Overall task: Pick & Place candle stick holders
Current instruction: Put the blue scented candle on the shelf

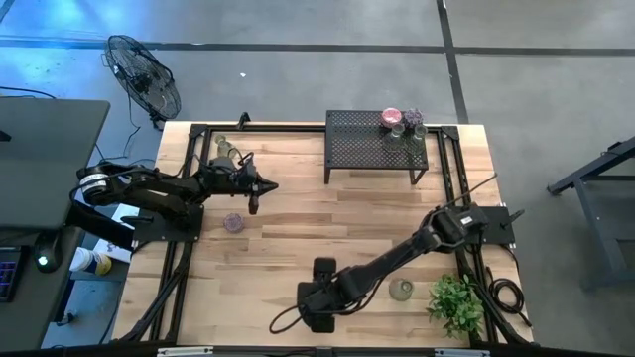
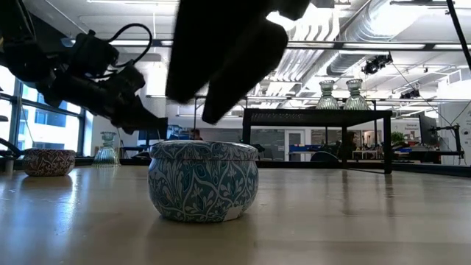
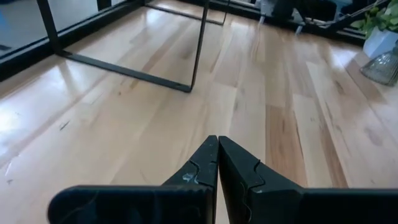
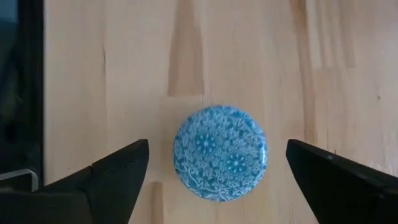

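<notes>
With four holders (image 1: 402, 123) on the far rack (image 1: 357, 149), the right gripper (image 4: 217, 165) hangs wide open, holding nothing, over the blue holder (image 4: 220, 153) on the near tabletop (image 1: 298, 228); the left gripper (image 3: 217, 163) waits shut, empty, while several holders look unplaced.

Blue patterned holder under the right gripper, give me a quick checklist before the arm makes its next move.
1. Right gripper open: ok, fingers spread wide.
2. Blue patterned holder between the fingers: ok, with a gap on each side.
3. Holder upright on the table: ok, sits flat in the low view.
4. Holder free of the fingers: ok, no contact visible.
5. Left gripper out of the way: ok, shut, far across the table.
6. Plant clearance: ok, well to the right of the gripper.
</notes>
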